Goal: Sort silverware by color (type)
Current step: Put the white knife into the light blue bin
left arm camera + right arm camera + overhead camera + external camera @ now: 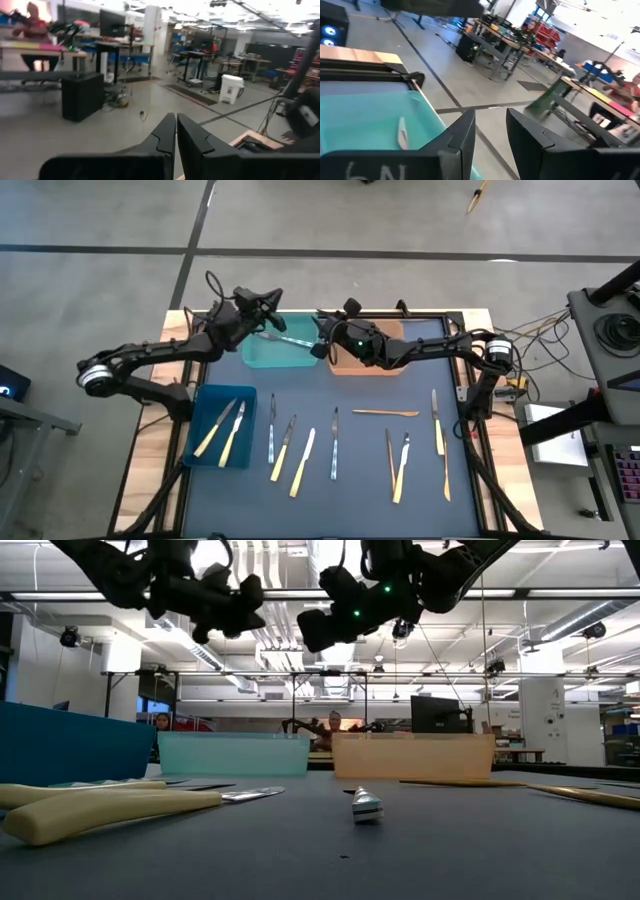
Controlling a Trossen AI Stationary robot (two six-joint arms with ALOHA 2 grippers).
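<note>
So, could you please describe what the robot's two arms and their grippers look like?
Both arms are dark and slender with silvery round joint housings near their bases. Thin black cables loop beside the left gripper; the right gripper carries a small green light on its wrist. Each gripper has two flat, dark, wedge-shaped fingers. White handwritten marks show on the right gripper's body.

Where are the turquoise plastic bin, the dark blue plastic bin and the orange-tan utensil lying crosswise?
turquoise plastic bin [262, 358]: high view, on its bare floor near the left wall.
dark blue plastic bin [203, 397]: high view, on its far left corner.
orange-tan utensil lying crosswise [385, 413]: high view, on the middle of its handle.
</note>
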